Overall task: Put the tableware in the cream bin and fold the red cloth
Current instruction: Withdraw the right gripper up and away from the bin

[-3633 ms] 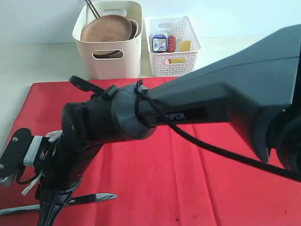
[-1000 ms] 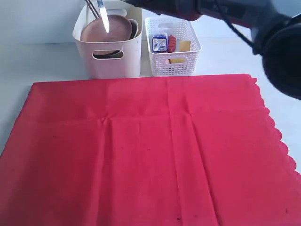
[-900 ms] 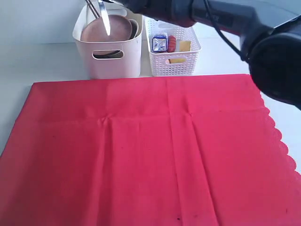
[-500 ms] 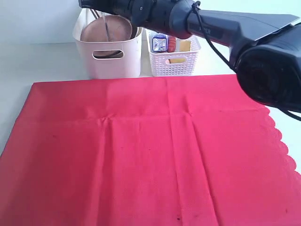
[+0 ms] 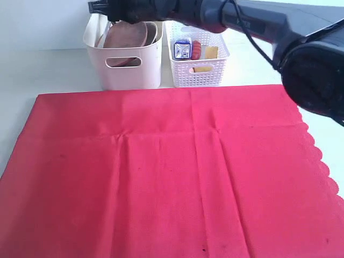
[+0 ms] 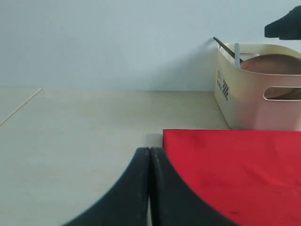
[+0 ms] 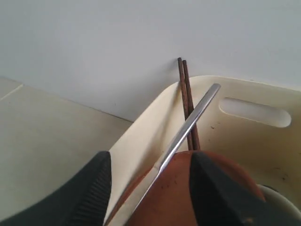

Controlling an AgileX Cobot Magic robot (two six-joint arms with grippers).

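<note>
The cream bin [image 5: 131, 70] stands behind the red cloth [image 5: 172, 172], which lies spread flat with its scalloped edge at the right. My right gripper [image 5: 110, 8] hovers over the bin's far left corner, open [image 7: 149, 157], holding nothing. Below it the silver knife [image 7: 188, 125] leans free against the bin wall [image 7: 141, 127], beside the dark chopsticks [image 7: 186, 94] and on the brown wooden plate [image 7: 188, 197]. My left gripper [image 6: 149, 153] is shut and empty, held well above the table and pointing nearly level. It is out of the exterior view.
A white lattice basket [image 5: 196, 59] stands right of the bin, holding a small blue-white carton [image 5: 183, 49] and food items. The right arm [image 5: 258, 21] stretches across the upper right of the exterior view. Pale table [image 5: 54, 70] borders the cloth on the left.
My right gripper brought the knife up from the cloth to the bin and opened. The knife has dropped from the jaws and now leans inside the bin.
</note>
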